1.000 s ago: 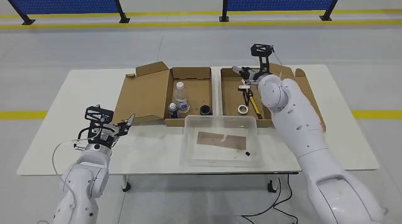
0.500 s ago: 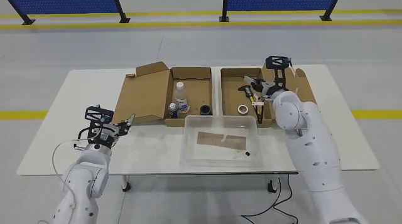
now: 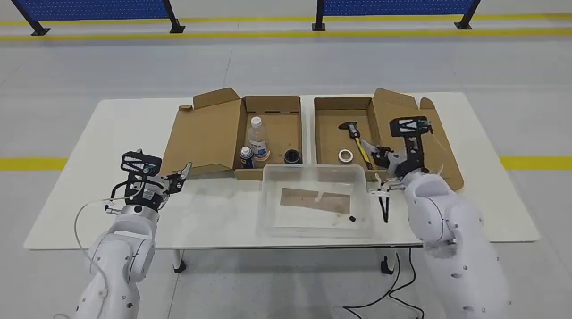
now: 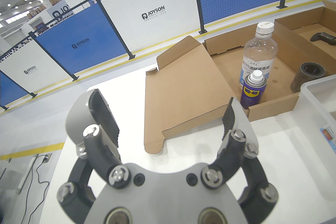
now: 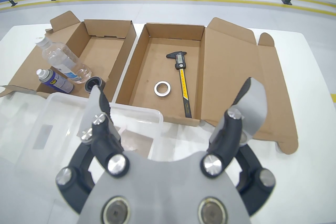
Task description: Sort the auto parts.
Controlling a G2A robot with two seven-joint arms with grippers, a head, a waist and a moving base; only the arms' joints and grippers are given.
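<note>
Two open cardboard boxes sit side by side at the table's back. The left box [image 3: 273, 131] holds a clear bottle [image 3: 257, 137], a blue spray can [image 3: 246, 155] and a dark cylinder [image 3: 292, 155]. In the right box [image 5: 170, 72] lie a caliper [image 5: 182, 78] with a yellow scale and a metal ring [image 5: 162, 88]. My right gripper [image 5: 173, 96] hangs open and empty near that box's front edge, seen in the top view as the right gripper [image 3: 386, 169]. Over the table's left part my left gripper [image 4: 168, 114] stands open, nothing between its fingers; it is the left gripper [image 3: 179, 176] from above.
A clear plastic bin [image 3: 313, 198] stands at the table's front, in front of both boxes, with a small dark item [image 3: 354, 220] inside. Box flaps [image 3: 210, 136] spread flat to either side. The white table [image 3: 89, 167] has free room at its left and right ends.
The right arm has pulled back from above the right box toward the table's front edge, its gripper empty. The left arm has not moved.
</note>
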